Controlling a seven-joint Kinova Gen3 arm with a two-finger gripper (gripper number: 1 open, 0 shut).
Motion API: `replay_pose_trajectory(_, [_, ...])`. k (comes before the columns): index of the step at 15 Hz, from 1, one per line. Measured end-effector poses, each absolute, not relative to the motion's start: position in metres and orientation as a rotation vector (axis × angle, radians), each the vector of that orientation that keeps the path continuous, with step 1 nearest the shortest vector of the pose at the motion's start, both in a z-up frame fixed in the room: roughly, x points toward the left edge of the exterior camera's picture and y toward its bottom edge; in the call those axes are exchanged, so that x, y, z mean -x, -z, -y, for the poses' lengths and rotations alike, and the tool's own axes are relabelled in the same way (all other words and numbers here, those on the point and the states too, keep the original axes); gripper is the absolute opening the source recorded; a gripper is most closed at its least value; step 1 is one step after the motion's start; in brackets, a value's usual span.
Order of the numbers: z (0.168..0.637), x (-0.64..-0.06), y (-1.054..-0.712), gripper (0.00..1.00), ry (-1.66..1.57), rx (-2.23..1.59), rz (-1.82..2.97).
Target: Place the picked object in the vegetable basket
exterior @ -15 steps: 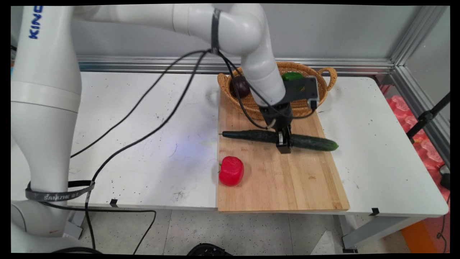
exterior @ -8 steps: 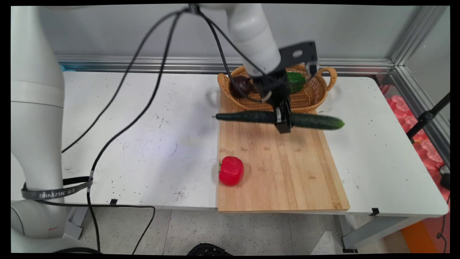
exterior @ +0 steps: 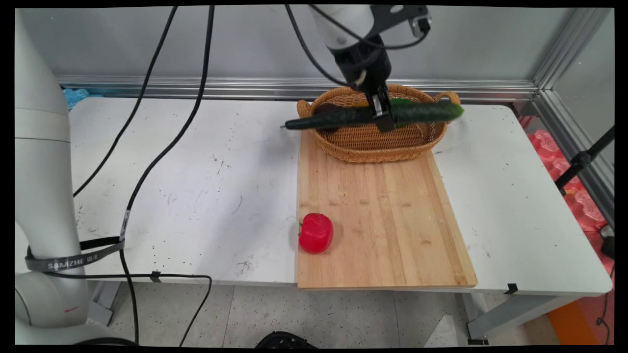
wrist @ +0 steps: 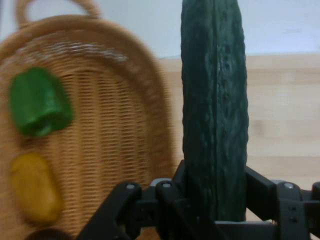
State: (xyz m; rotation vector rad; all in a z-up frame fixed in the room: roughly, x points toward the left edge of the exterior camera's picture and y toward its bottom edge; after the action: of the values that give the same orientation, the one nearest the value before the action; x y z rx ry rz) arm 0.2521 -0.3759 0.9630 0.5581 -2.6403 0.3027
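My gripper is shut on a long dark green cucumber, holding it near its middle and level in the air above the wicker basket. In the hand view the cucumber rises between the fingers, with the basket to its left. Inside the basket lie a green pepper, a yellow vegetable and a dark one at the bottom edge. A red pepper rests on the near left edge of the wooden cutting board.
The basket stands at the far end of the cutting board, near the back wall's metal rail. Black cables hang from the arm over the table's left half. A black tripod leg stands past the table's right edge.
The gripper has lifted the cucumber off the cutting board and carried it up and back, from the board's far part to above the basket. The red pepper has not moved.
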Motion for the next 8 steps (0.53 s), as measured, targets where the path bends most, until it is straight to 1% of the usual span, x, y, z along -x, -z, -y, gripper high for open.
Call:
replay_pose_trajectory(3, [0.399,-0.259,-0.962,0.00,-0.369,-0.631,2.639])
replay_pose_trajectory(8, [0.432,-0.255,-0.941,0.00,-0.427,-0.716,2.635])
